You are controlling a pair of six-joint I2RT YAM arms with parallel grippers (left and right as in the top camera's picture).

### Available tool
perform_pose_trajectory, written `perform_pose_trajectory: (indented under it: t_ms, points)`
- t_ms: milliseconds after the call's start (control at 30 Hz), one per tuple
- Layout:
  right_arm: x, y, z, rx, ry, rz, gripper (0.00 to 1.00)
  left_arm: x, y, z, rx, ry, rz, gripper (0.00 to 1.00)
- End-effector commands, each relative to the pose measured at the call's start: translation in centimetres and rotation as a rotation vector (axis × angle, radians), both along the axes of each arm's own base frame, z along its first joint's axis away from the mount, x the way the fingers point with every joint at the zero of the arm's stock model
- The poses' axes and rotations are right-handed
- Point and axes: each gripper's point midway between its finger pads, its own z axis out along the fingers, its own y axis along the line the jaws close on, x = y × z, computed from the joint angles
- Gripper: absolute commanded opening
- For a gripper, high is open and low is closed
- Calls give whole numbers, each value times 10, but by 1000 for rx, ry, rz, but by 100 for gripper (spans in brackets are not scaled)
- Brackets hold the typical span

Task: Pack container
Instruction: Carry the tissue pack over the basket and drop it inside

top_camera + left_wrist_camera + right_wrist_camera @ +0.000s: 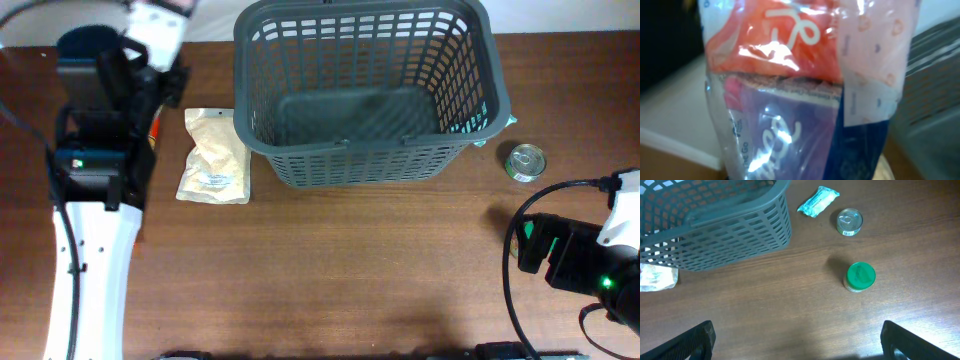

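The dark grey slotted basket [365, 160] stands at the back middle of the table and looks empty; its wall also shows in the right wrist view [730, 235]. My left gripper [152, 80] is raised at the back left, left of the basket. A clear plastic bag of red and purple tissue packets [800, 90] fills the left wrist view and hides the fingers; the bag hangs off the table, so it is held. In the overhead view the bag [160, 28] shows white. My right gripper [800, 340] is open and empty above bare table at the front right [530, 245].
A beige pouch [215, 155] lies flat just left of the basket. A small tin can [526, 161] stands right of the basket, also seen from the right wrist [849, 221]. A green-lidded jar [861, 276] and a teal packet [818, 201] lie near it.
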Motion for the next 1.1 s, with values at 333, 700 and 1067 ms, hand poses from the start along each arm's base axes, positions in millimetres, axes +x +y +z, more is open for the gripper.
perform_pose_trajectory:
  t_ms: [333, 700, 1067]
  points:
    - [0, -3, -3, -8, 13, -18, 99, 12, -223, -21, 523, -205, -693, 2]
    - [0, -3, -3, -8, 13, -18, 99, 23, -253, -82, 560, -73, -731, 2]
    - [0, -3, -3, -8, 13, -18, 99, -6, -246, -96, 586, 63, -779, 2]
